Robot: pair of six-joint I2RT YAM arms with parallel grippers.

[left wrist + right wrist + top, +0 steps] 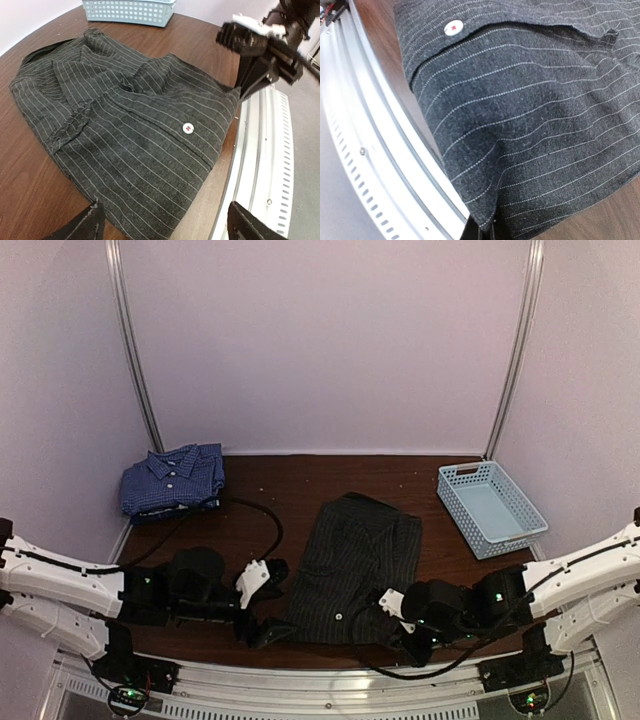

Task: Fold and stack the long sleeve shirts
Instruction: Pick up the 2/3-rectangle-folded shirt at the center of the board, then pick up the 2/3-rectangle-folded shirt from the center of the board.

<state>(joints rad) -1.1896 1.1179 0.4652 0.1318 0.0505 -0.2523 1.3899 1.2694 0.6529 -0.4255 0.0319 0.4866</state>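
The black pinstriped shirt (pixel 355 560) lies partly folded near the table's front edge, with a white button (pixel 188 128) on top. It fills the left wrist view (pixel 130 125) and the right wrist view (pixel 535 110). The blue checked shirt (pixel 172 478) lies folded at the back left. My left gripper (pixel 262 628) is open at the black shirt's near left corner, and that corner lies between its spread fingers (pixel 165 227). My right gripper (pixel 412 640) is shut on the shirt's near right corner (pixel 490 232), and also shows in the left wrist view (pixel 260 50).
A light blue plastic basket (pixel 490 508) stands at the back right and also shows in the left wrist view (pixel 130 11). A metal rail (pixel 330 680) runs along the table's front edge just beside the shirt's hem. My left arm's black cable (pixel 262 515) loops above the table left of the shirt.
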